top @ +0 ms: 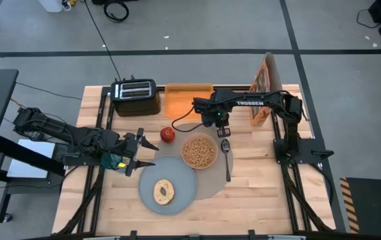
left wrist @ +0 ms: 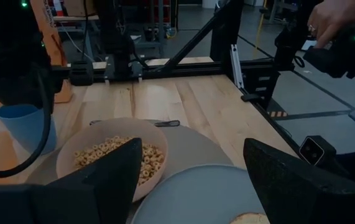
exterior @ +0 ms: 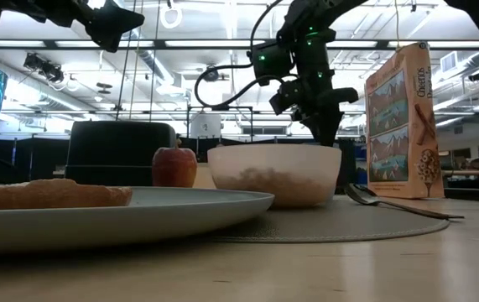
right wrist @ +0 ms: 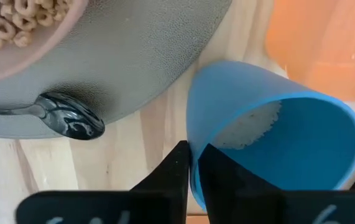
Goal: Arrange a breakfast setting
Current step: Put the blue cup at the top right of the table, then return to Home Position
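A taupe round mat (top: 207, 183) carries a grey plate (top: 185, 181) with a bagel (top: 163, 192), a pink bowl (top: 199, 152) of cereal rings and a metal spoon (top: 227, 157). A red apple (top: 168, 135) stands at the mat's far left edge. My right gripper (top: 222, 131) is shut on a small blue cup (right wrist: 276, 143) just beyond the mat's far edge, beside the spoon's bowl. The cup also shows in the left wrist view (left wrist: 25, 127). My left gripper (top: 148, 153) is open and empty, above the table left of the plate. My right gripper pinches the blue cup's rim (right wrist: 194, 134) between its two fingers, one finger inside the cup and one outside. The fingers come from above, pointing down. The cup's mouth tilts a little toward the camera. I cannot tell whether its base rests on the table.
A black toaster (top: 135, 97) and an orange tray (top: 183, 100) stand at the table's far edge. A cereal box (top: 263, 90) stands upright at the far right. A person's hand (left wrist: 332, 18) shows beyond the table. Bare wood lies right of the spoon.
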